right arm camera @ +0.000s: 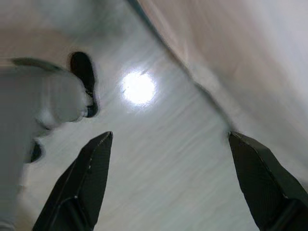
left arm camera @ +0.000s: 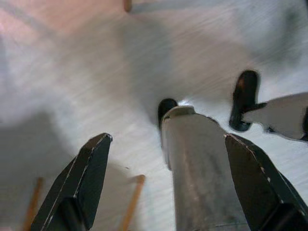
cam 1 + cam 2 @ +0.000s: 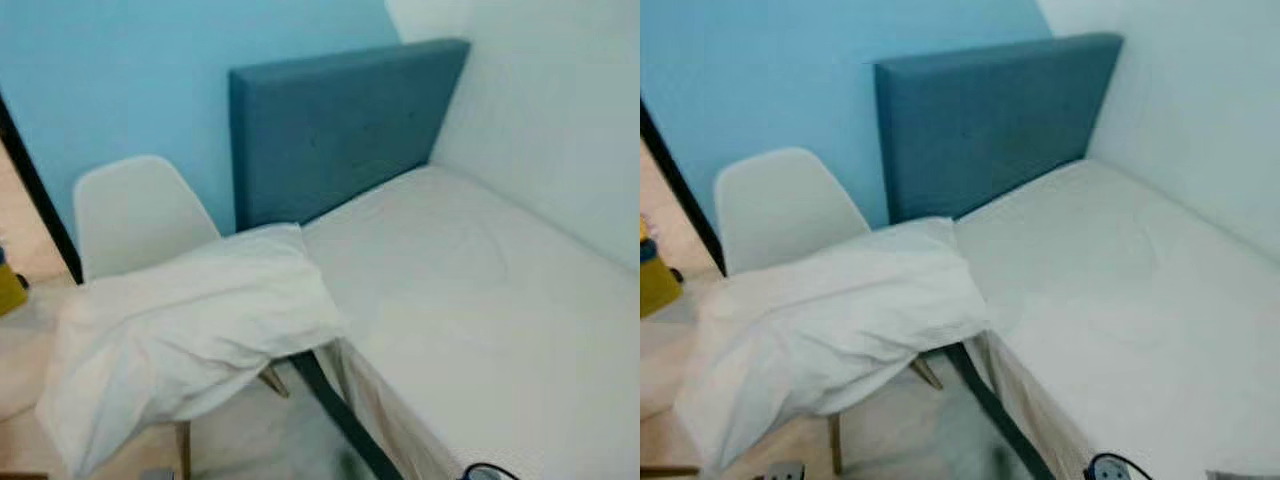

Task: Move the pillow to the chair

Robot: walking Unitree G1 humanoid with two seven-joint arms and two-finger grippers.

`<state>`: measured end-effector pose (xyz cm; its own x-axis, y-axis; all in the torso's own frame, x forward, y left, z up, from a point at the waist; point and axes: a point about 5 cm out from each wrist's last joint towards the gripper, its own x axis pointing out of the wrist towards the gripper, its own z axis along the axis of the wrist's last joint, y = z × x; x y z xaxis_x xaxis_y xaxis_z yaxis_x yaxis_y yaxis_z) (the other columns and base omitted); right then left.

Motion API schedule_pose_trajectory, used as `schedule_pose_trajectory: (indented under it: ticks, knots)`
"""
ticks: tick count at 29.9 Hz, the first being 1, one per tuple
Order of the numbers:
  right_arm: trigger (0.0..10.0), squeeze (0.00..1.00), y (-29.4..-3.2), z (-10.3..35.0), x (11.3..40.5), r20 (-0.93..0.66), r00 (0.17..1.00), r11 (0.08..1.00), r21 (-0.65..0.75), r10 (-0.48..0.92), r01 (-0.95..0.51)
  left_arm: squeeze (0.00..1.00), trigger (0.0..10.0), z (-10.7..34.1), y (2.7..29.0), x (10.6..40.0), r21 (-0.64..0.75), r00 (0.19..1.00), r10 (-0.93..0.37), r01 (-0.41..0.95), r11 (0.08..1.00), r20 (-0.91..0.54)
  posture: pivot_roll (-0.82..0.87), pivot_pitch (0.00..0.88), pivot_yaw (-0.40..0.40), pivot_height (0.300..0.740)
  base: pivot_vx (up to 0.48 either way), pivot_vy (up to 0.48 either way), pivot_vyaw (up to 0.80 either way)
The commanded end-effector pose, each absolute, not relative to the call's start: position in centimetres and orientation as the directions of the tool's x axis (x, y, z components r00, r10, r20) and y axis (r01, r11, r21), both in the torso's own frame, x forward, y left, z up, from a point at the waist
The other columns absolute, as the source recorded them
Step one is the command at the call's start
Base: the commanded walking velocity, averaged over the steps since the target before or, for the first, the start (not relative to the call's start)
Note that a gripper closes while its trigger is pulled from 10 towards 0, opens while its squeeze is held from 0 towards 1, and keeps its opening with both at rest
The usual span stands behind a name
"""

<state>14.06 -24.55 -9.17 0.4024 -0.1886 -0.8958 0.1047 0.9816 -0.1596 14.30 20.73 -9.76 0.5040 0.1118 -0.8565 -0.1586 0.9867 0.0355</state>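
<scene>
Bed [image 3: 480, 300] with a bare white mattress fills the right of my head view, its blue headboard [image 3: 335, 125] standing against the light blue wall [image 3: 120, 70] and a white wall [image 3: 560, 110] running along its far side. Next in size, the white pillow [image 3: 190, 335] lies draped over the seat of the white chair [image 3: 135, 210], which stands just beside the bed at the headboard end; one corner of the pillow reaches the mattress edge, and its near end sags over the front of the seat. Chair legs of pale wood [image 3: 183, 450] show beneath the hanging cloth. Floor [image 1: 159, 159], pale and glossy, appears under both of my wrists, with a bright reflection on it. My left gripper [image 2: 168, 163] hangs above the floor with its two black fingers spread wide and nothing between them; one of my legs [image 2: 202, 173] is seen beyond it. My right gripper [image 1: 171, 159] hangs likewise beside the bed's side, fingers wide apart and holding nothing.
</scene>
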Motion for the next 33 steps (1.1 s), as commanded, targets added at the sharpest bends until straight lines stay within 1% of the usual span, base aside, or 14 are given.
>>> schedule_pose_trajectory:
  ticks: [1,7,10,26,33]
  knots:
    - [10.0,0.0,-24.82,-9.27,13.56,-0.9,0.387,0.979,-0.167,-0.201,0.12,0.0,10.0,-9.82,20.52,14.25,0.031,0.501,0.102,-0.149,0.988,-0.859,0.0,0.102,-0.031,0.74,0.0,0.0,-0.77]
    - [10.0,0.0,-24.9,-9.26,13.54,-0.9,0.387,0.978,-0.168,-0.203,0.122,0.0,10.0,-9.81,20.68,14.19,0.04,0.499,0.108,-0.145,0.989,-0.86,0.0,0.101,-0.035,0.74,0.0,0.0,-0.77]
    - [10.0,0.0,-25.0,-9.21,13.55,-0.893,0.399,0.977,-0.169,-0.207,0.129,0.0,10.0,-9.92,20.66,13.9,0.041,0.493,0.107,-0.143,0.989,-0.864,0.0,0.098,-0.038,0.74,0.0,0.0,-0.77]
    - [10.0,0.0,-25.26,-9.25,13.23,-0.898,0.388,0.978,-0.183,-0.206,0.098,0.0,10.0,-10.08,20.13,13.68,0.028,0.488,0.09,-0.132,0.991,-0.868,0.0,0.099,-0.042,0.74,0.0,0.0,0.0]
    - [10.0,0.0,-25.22,-9.3,13.13,-0.904,0.378,0.979,-0.184,-0.201,0.082,0.0,10.0,-10.04,20.31,13.71,0.034,0.488,0.092,-0.126,0.991,-0.868,0.0,0.091,-0.039,0.74,0.0,0.0,-0.8]
